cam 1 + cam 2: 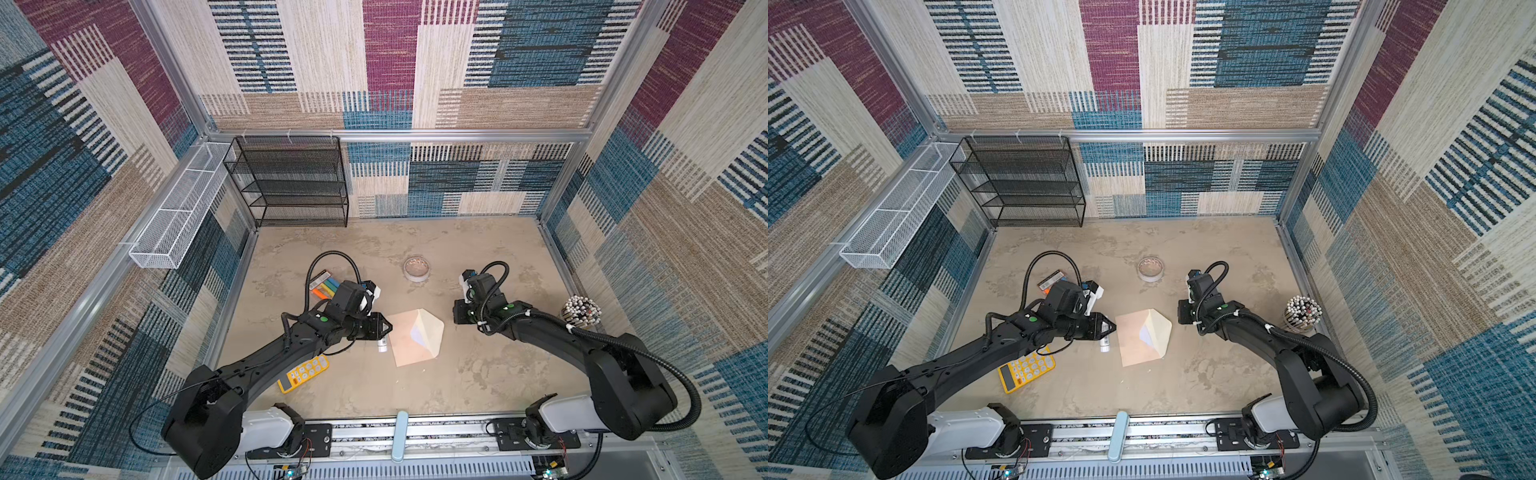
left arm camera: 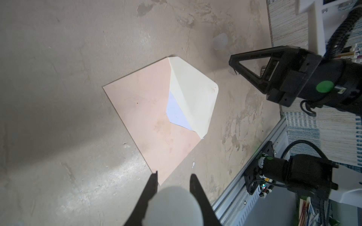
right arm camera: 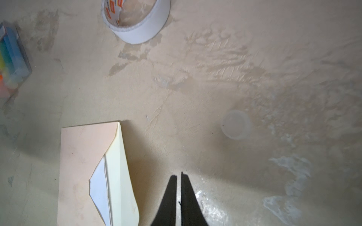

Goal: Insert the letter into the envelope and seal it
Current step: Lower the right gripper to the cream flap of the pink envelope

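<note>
– While the flap (image 2: 193, 94) stands half up, where is the letter (image 2: 175, 111)?
– It's in the envelope (image 1: 407, 343). Only a pale blue triangle shows at the mouth. The envelope lies flat mid-table (image 1: 478, 386), between the arms, with mouth and flap on its right side.
– Fingers?
– Left gripper (image 2: 174, 174) is clamped on a white tube (image 2: 172, 205), likely glue, with its nose just beside the envelope's left edge. Right gripper (image 3: 178, 174) is pinched closed on nothing, to the right of the flap and apart from it. A clear cap (image 3: 236, 125) lies on the table near it, probably the tube's.
– So the stage?
– My read: insertion is done and the seal is not. The flap is neither glued nor pressed down.
– How will the paper behave?
– Thin, light and limp, I'd say. The table looks smooth, so the envelope would likely skate under any sideways push, the tube's rub included. The flap has one crease and would take another easily.
– Where to hold it?
– Pin the peach body flat near its left edge, clear of the mouth. Take the flap at its rounded free edge on the right, not along the fold. Press it down toward the left, so the letter isn't dragged back out.
– Risk?
– A pinch through the pocket could catch the letter too. Too much glue could stick the sheet to the pocket.
</note>
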